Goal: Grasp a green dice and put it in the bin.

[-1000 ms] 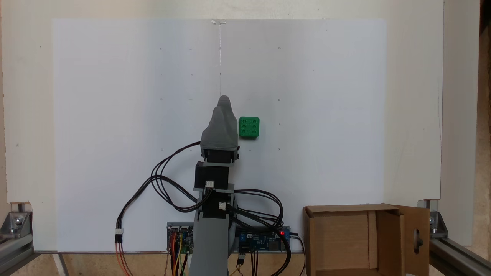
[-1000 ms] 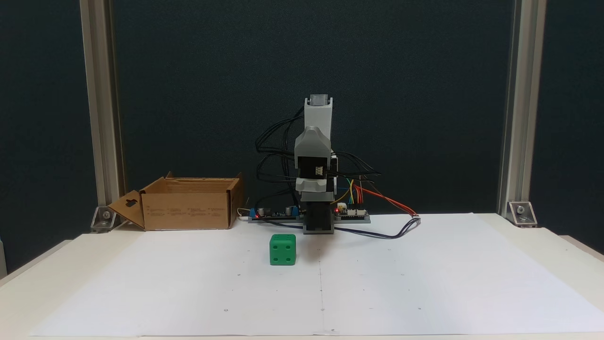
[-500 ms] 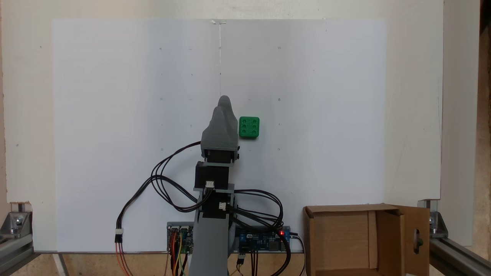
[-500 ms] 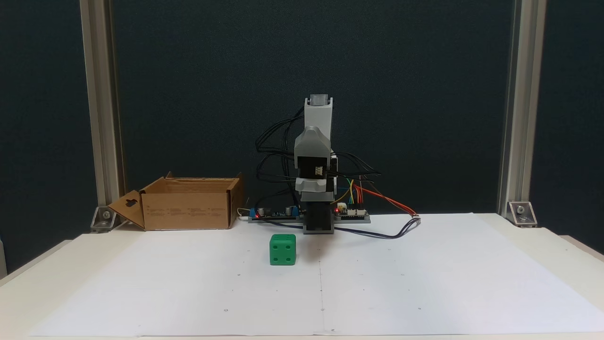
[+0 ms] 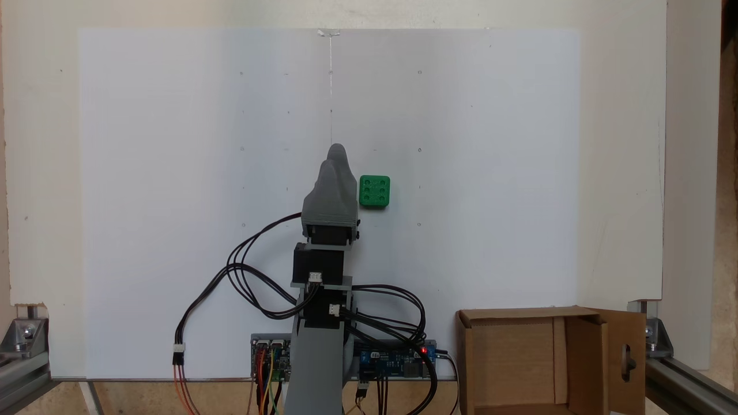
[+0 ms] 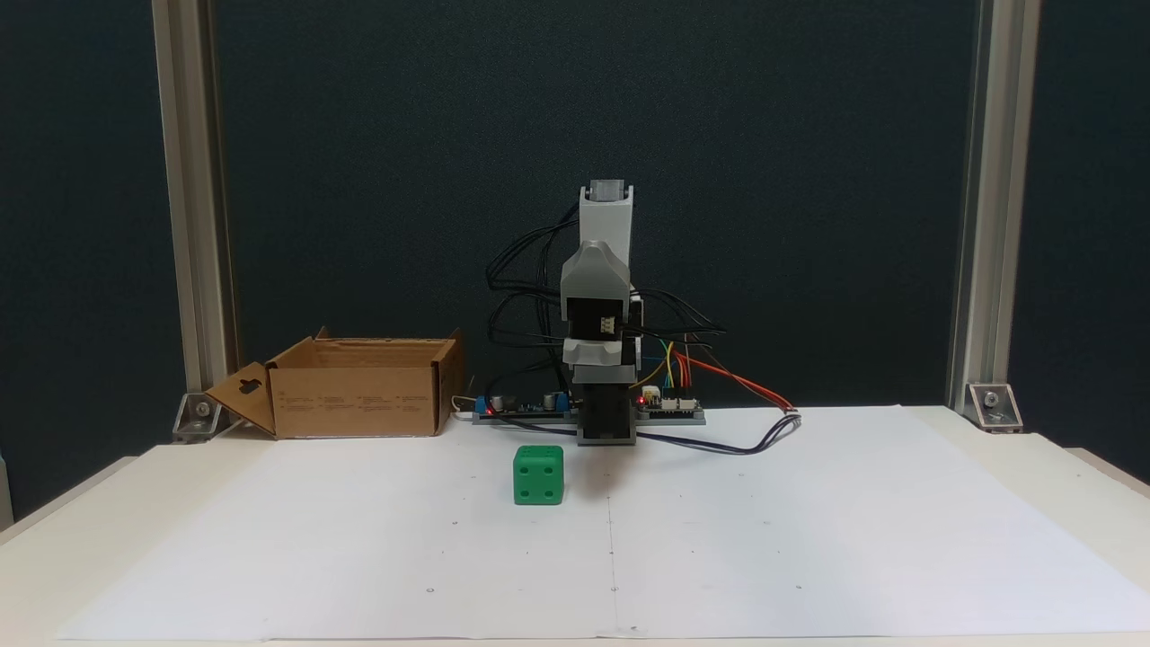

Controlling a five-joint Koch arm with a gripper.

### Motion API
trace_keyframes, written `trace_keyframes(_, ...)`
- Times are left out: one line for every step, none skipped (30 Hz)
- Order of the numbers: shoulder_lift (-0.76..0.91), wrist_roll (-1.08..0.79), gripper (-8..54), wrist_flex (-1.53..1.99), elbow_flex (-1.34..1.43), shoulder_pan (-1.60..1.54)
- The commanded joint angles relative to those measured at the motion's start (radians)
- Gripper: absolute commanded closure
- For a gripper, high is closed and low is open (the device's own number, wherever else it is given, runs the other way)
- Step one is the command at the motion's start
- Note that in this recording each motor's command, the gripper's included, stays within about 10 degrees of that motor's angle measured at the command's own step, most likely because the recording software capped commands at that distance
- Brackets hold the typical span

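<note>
One green dice [image 5: 374, 191] sits on the white surface [image 5: 173, 144], just right of the folded arm's end effector [image 5: 336, 154], whose grip state I cannot tell. Likely light, rigid, slick plastic; pinch opposite flat faces. Bin [image 5: 519, 369] waits far right.

We can read no words, brands or numerals anywhere. The only signs we can count are pips on the green dice [image 5: 374, 191]: six on its top face in a fixed view from above, and four on the face turned toward the camera in a fixed view from the front [image 6: 539, 474]. The bin [image 6: 355, 400] carries faint lines of small print along its front wall, too small for us to read.
</note>
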Motion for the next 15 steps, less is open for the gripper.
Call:
trace_keyframes(0.104,-0.018,1.8,-0.021,0.044,0.000)
trace_keyframes(0.104,-0.018,2.0,-0.020,0.044,-0.002)
trace_keyframes(0.104,-0.018,2.6,-0.021,0.044,-0.005)
trace_keyframes(0.104,-0.018,2.7,-0.020,0.041,-0.006)
trace_keyframes(0.104,-0.018,3.2,-0.017,0.032,-0.009)
trace_keyframes(0.104,-0.018,3.3,0.006,0.012,-0.012)
trace_keyframes(0.106,-0.018,3.3,0.057,-0.014,-0.015)
trace_keyframes(0.106,-0.018,3.3,0.114,-0.043,-0.015)
trace_keyframes(0.106,-0.018,3.3,0.179,-0.083,-0.011)
trace_keyframes(0.106,-0.018,3.2,0.265,-0.124,-0.008)
trace_keyframes(0.106,-0.018,3.1,0.329,-0.176,-0.005)
trace_keyframes(0.106,-0.018,3.0,0.397,-0.229,0.000)
trace_keyframes(0.106,-0.018,3.0,0.469,-0.281,0.006)
trace_keyframes(0.104,-0.017,2.7,0.544,-0.331,0.011)
trace_keyframes(0.104,-0.018,2.1,0.612,-0.374,0.014)
